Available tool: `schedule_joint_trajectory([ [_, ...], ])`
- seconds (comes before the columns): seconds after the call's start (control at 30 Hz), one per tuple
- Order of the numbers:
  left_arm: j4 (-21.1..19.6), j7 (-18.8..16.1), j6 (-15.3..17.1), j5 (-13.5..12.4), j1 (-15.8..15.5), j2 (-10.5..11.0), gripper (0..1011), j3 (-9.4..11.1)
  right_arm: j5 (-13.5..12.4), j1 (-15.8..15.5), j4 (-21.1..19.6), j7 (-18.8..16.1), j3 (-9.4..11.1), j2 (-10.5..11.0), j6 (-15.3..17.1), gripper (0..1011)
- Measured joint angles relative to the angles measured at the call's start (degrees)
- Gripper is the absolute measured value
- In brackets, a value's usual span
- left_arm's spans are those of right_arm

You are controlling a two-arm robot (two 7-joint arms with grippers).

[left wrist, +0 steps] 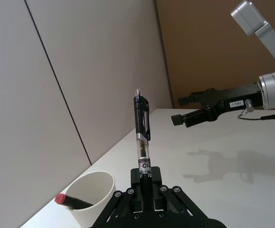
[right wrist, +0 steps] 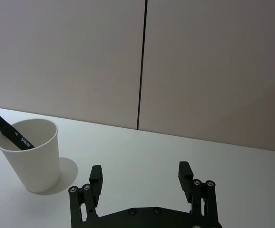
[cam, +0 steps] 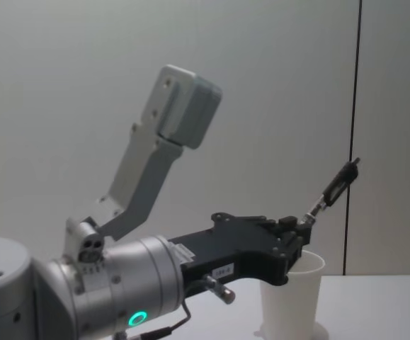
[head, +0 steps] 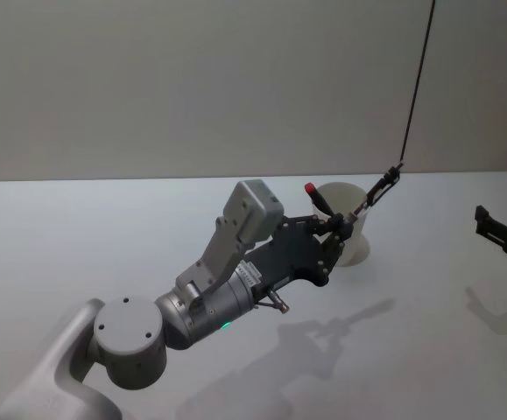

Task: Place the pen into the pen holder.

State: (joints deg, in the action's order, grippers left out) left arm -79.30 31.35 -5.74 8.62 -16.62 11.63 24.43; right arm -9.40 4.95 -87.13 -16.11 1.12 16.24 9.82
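My left claw (left wrist: pixel 145 179) pinches the pen (left wrist: pixel 142 128) endwise. Lowered askew, it may topple the pen holder (left wrist: pixel 98 186) — right claw (right wrist: pixel 140 170) idles wide.

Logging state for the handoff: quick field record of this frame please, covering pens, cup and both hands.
cup: white, upright on the table
red-tipped pen: in the cup, leaning on its rim
second pen: black with a clear barrel, held at one end, pointing up, outside the cup
left hand: shut on the second pen, beside the cup rim
right hand: open, empty, off to the right
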Motion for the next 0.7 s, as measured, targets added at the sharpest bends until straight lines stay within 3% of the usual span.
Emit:
schedule_joint_trajectory([
  [0.7,3.2,2.77,2.09,-4.74,-4.36,-2.69,137,1.3,0.0,0.0,0.0,0.0,0.0,0.0,0.0,1002],
])
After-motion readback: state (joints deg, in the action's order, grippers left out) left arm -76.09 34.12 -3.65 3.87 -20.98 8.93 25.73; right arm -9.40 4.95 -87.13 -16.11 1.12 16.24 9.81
